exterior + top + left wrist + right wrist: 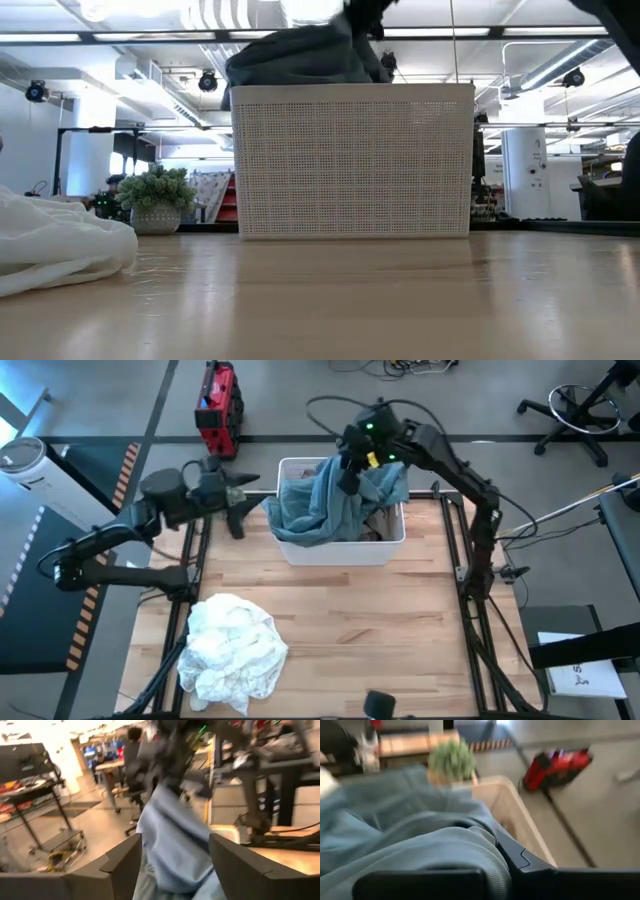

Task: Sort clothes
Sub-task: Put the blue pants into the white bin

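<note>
A blue-grey, grey-green garment [330, 500] rises out of the white bin [340, 550] at the table's far middle and drapes over the bin's left rim. It also tops the bin in the low view [300, 55]. My right gripper [350, 468] is shut on it above the bin. My left gripper [243, 502] is open just left of the bin. Its fingers [120, 865] stand on either side of the garment's hanging part [172, 845]; I cannot tell if they touch. A tan and dark piece [383, 523] lies in the bin. The white lacy piece [235, 650] lies heaped at the table's near left. My right gripper pinches a bunched fold of the garment near its ribbed edge [487, 857] between its two fingers. The fingers come from above, slanting down from the far right. The held part is lifted above the bin, and the rest hangs down into the bin and over its left rim.
A small green plant [155, 200] stands at the table's far left, also in the right wrist view [452, 760]. A red device [217, 405] sits on the floor beyond the table. Bare wood [400, 640] lies between the bin and the near edge.
</note>
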